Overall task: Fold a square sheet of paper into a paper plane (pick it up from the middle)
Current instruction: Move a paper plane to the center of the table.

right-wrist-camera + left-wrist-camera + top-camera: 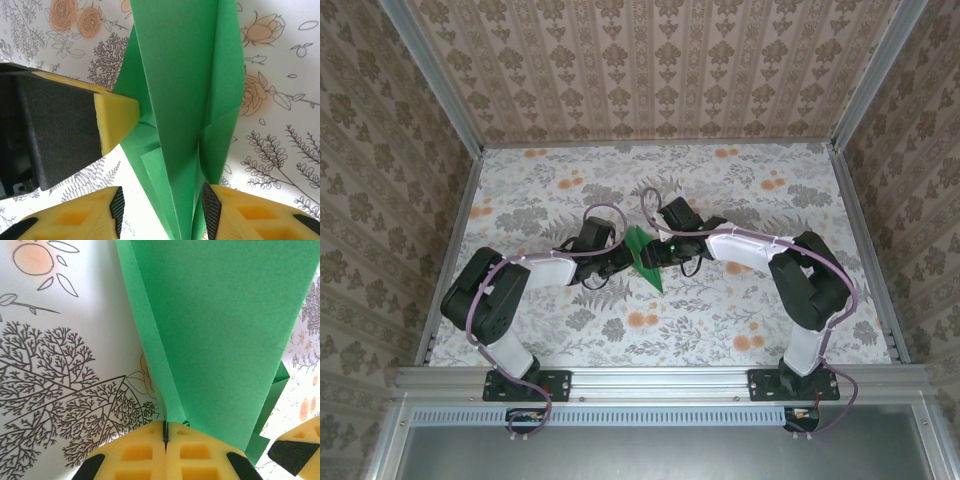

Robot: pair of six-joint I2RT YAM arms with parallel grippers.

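Observation:
The green sheet of paper (643, 258) is folded into a long, narrow, layered dart shape and is held up on edge above the middle of the table, between my two grippers. My left gripper (166, 429) is shut on a folded edge of the paper (220, 335), its yellow fingers pressed together. My right gripper (162, 212) is open around the paper (180, 100) from the other side. Its right pad (210, 210) touches the layers, and its left pad (116, 210) stands apart from them. The left gripper's yellow finger (116, 117) shows against the paper's left side.
The floral tablecloth (720, 310) covers the table. Aluminium rails (860, 240) and patterned walls close in the left, right and back sides. Both arms reach in towards the centre, with looped cables (650, 205) above them.

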